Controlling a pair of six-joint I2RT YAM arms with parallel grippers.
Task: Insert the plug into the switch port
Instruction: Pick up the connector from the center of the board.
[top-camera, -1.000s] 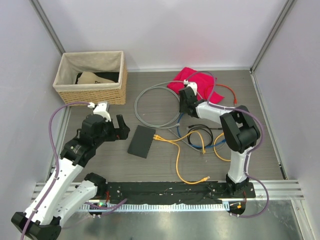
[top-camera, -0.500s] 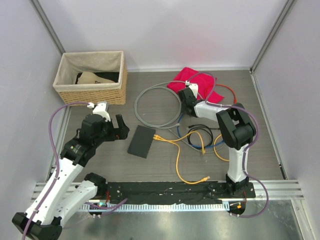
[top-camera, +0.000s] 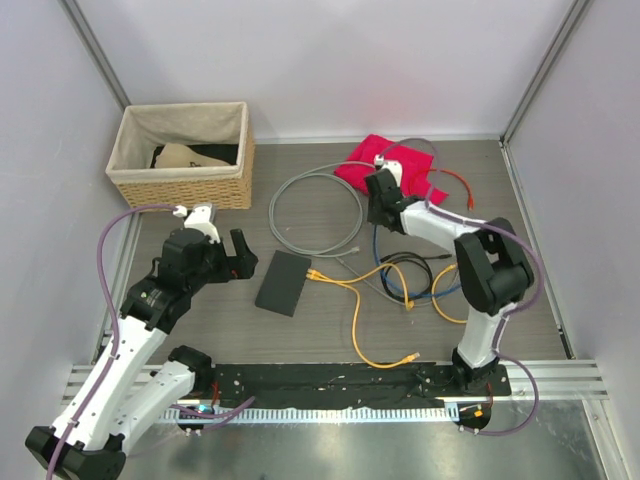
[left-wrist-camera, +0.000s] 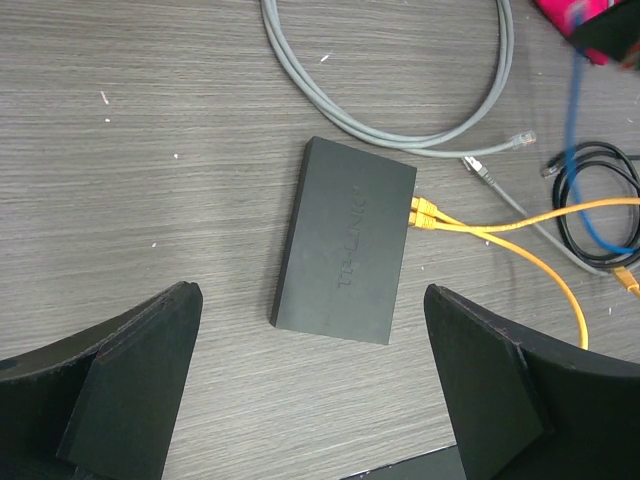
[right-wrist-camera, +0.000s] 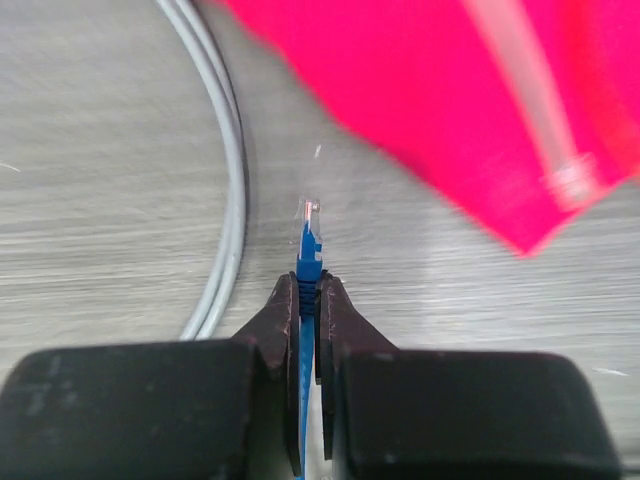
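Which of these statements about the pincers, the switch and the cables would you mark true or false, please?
1. The right pincer is shut on the blue cable just behind its plug. True.
2. The left pincer holds the switch. False: it is open above the switch, gripping nothing.
3. Two yellow plugs sit at one edge of the switch. True.
4. The plug is in a switch port. False: it sticks out past the right pincer's tips, near the red cloth, away from the switch.
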